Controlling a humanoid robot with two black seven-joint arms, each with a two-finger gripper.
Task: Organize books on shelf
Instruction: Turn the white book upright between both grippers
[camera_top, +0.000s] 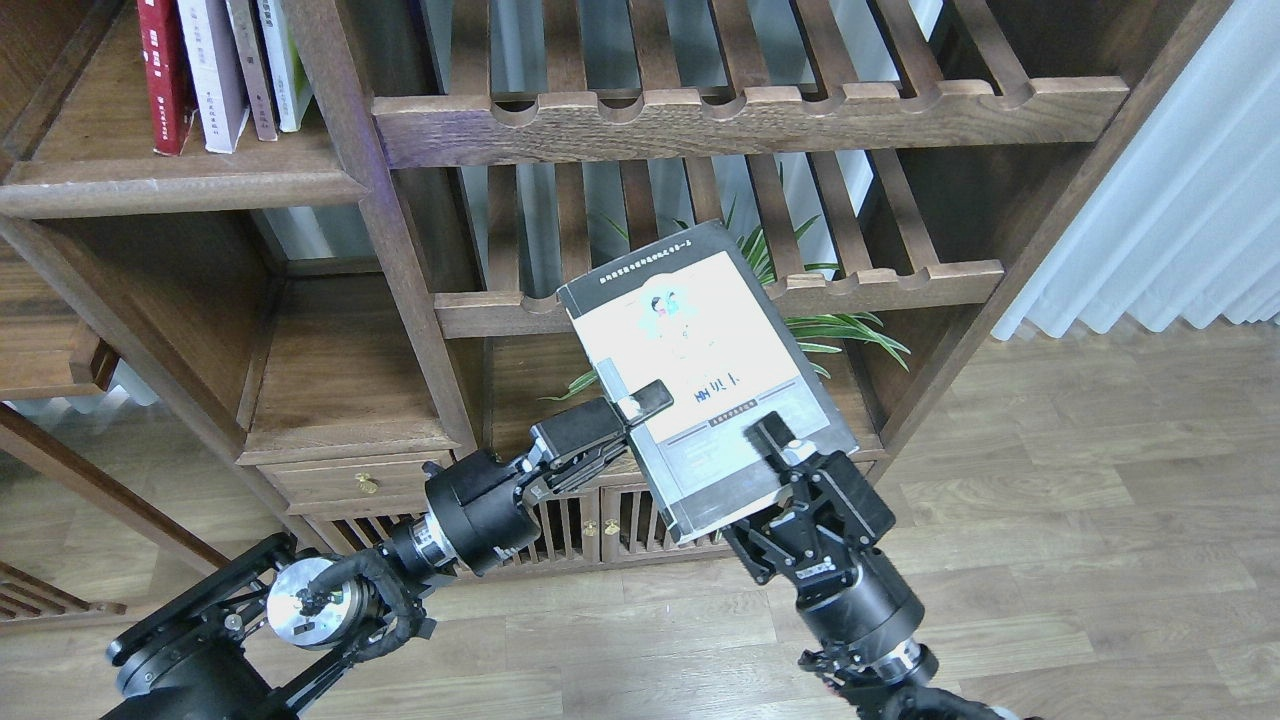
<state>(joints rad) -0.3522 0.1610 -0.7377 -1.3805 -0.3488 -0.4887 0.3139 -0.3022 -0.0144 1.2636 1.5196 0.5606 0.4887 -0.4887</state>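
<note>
Only the left gripper (640, 402) still has fingers grasping the black book (705, 370) mid-frame, a handover step; next it must travel to the shelf (180, 185) at upper left.

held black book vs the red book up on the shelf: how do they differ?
Pose: the black book is held in the air, cover facing up and tilted; the red book stands upright, spine out.
Support: the black book is gripped by the left gripper; the red book rests on the shelf beside other books.
Cover: black with a pale panel versus red.
</note>
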